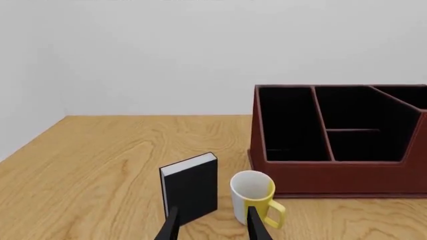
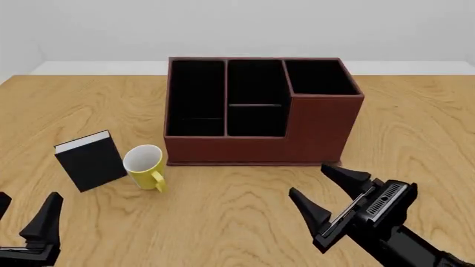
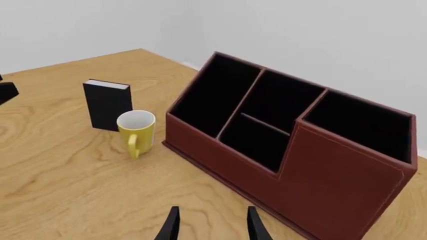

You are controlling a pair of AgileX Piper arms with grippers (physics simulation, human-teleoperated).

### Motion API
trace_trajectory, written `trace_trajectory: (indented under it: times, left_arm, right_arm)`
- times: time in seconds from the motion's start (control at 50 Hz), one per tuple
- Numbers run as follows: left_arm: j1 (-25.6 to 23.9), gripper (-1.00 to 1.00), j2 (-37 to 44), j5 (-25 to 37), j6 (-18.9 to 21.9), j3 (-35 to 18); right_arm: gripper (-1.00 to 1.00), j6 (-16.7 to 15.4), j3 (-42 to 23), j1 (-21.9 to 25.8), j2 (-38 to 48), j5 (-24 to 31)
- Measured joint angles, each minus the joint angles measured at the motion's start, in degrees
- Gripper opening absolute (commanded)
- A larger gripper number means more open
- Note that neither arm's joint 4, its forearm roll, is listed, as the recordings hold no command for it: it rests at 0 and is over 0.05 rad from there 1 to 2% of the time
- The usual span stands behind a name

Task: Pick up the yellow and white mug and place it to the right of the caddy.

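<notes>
The caddy (image 2: 256, 111) is sitting mid-table, a big reddish-brown box with three black-lined sections, one corner rising taller. Near its left front corner the mug (image 2: 144, 164) is standing upright, just apart from a small black book (image 2: 90, 160) on its left. The mug is looking stiff, light and probably slick; gripping across the rim and wall, clear of the handle pointing towards the arms, seems safest. It is showing yellow outside, white inside. The right gripper (image 2: 324, 193) is hovering with fingers spread, holding nothing; the left gripper (image 1: 213, 222) is likewise parted and empty.
</notes>
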Motion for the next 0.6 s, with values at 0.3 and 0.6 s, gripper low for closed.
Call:
trace_trajectory:
  times: [0.3,0.6]
  left_arm:
    - [-0.02,1.00,0.32,-0.31,0.14,0.07]
    - [-0.03,1.00,-1.92,2.56,0.19,-0.59]
  right_arm:
    - [1.00,0.07,-2.15,2.24,7.51,-4.56]
    - [1.00,0.12,-4.89,4.70,13.77,-7.40]
